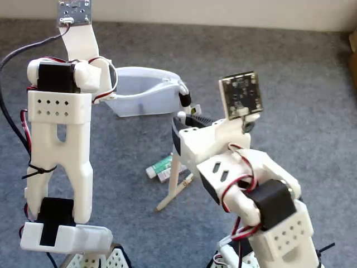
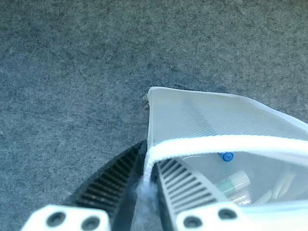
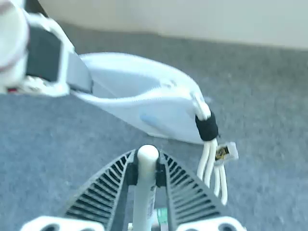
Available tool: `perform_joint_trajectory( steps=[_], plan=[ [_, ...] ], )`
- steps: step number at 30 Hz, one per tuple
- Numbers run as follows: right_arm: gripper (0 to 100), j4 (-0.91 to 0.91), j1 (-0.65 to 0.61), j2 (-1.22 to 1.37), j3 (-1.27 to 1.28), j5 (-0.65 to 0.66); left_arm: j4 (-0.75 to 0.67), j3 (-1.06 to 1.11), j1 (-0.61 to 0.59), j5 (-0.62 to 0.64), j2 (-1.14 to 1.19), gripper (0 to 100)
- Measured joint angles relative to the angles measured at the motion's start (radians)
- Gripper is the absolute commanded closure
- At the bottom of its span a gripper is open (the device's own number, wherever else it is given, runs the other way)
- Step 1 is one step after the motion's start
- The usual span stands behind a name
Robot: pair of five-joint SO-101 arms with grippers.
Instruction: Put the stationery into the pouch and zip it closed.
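From above, the pouch (image 1: 146,92) is held up off the grey carpet (image 1: 290,72) at the far middle. Its mouth looks open and its left end is pinched in the left gripper (image 1: 113,95). The zip pull (image 1: 183,99) dangles from its right end. Just near of that end sits the right gripper (image 1: 186,119), fingers closed on a white stick (image 1: 169,192) whose free tail slants down toward the carpet. Two small tubes (image 1: 160,167) lie on the carpet beside the stick, nearer than the pouch and not yet in it. From the left wrist, the ribbed fingers (image 2: 115,178) are pressed together on the pouch's corner seam, and the mesh wall bows away from them. A blue spot (image 2: 227,156) shows through the mesh, though I can't tell whether it is inside. From the right wrist, the stick lies between the two fingers (image 3: 103,192), clamped at their tips, its rounded end aimed at the pouch's side and just short of it. I'd judge the pouch soft, light and floppy, so it will likely fold unless it is held by the firmer zip rim. The stick looks stiff, light and smooth. Gripped near one end it could swivel, so a hold nearer its middle seems safer. The tubes would probably roll, so they are best taken across the body.
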Motion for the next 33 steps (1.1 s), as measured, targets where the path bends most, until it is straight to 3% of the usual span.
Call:
perform_joint_trajectory(
  steps=[18, 24, 33],
  plan=[
    [99.0, -0.548, -0.04, -0.002, -0.049, 0.005, 0.0, 0.0, 0.0, 0.0, 0.0, 99],
    [99.0, -0.723, -0.04, -0.002, -0.018, 0.109, 0.0, 0.0, 0.0, 0.0, 0.0, 99],
    [99.0, -1.071, -0.04, 0.0, 0.222, 0.27, 0.0, 0.0, 0.0, 0.0, 0.0, 99]
  ],
)
